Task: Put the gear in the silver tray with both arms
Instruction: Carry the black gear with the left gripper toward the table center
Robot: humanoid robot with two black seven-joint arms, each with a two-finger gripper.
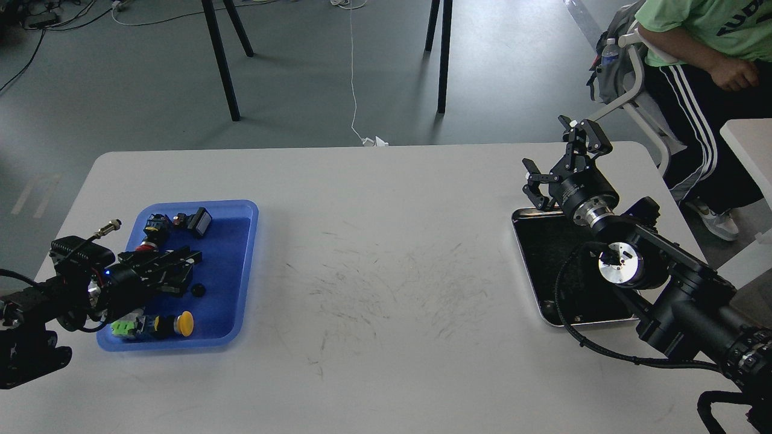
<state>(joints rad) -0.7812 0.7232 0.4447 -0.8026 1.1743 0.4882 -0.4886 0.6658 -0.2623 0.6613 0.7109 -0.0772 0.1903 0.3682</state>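
Note:
A small black round part (198, 290), which looks like the gear, lies on the floor of the blue tray (238, 253), apart from everything else. My left gripper (192, 269) hovers low over that tray just left of the part. It is dark, and its fingers cannot be told apart. The silver tray (525, 265) sits at the table's right side with a dark reflective bottom, and my right arm covers part of it. Above its far edge my right gripper (556, 157) is raised and open, holding nothing.
The blue tray also holds a yellow push button (184, 323), a green connector (123, 328), a red-and-black switch (145, 246) and a black switch (199, 221). A seated person (699, 54) and chair are beyond the table's far right corner. A metal plug (107, 229) juts from my left wrist.

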